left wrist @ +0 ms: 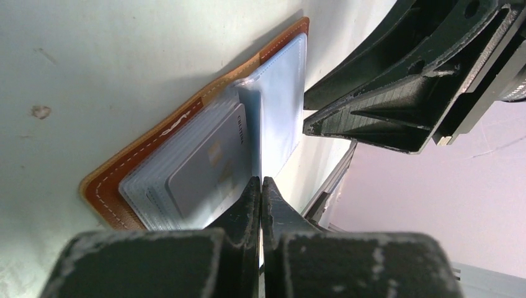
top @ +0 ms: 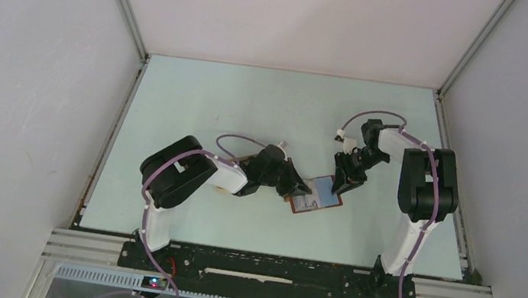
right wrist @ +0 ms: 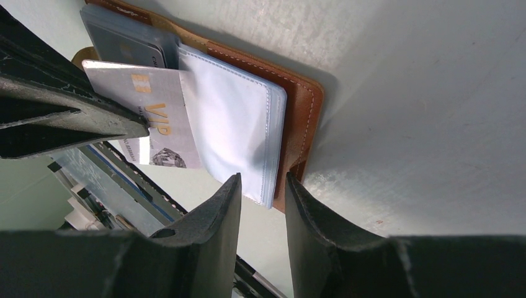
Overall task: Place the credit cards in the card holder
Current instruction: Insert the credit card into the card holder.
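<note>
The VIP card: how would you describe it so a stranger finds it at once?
On the pale green table lies an open brown card holder with clear sleeves. A silvery card pokes out from under those sleeves; only it carries gold letters VIP, unlike the grey card beside it.

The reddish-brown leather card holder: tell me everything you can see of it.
The reddish-brown leather card holder lies open and flat on the pale green table, between both grippers. Its leather edge carries white stitching. Inside is a stack of clear plastic sleeves, one leaf lifted. A silver plastic card sticks partly out of a sleeve, with the shut left gripper touching it. The right gripper, jaws apart, appears to straddle the sleeves' corner.
</note>
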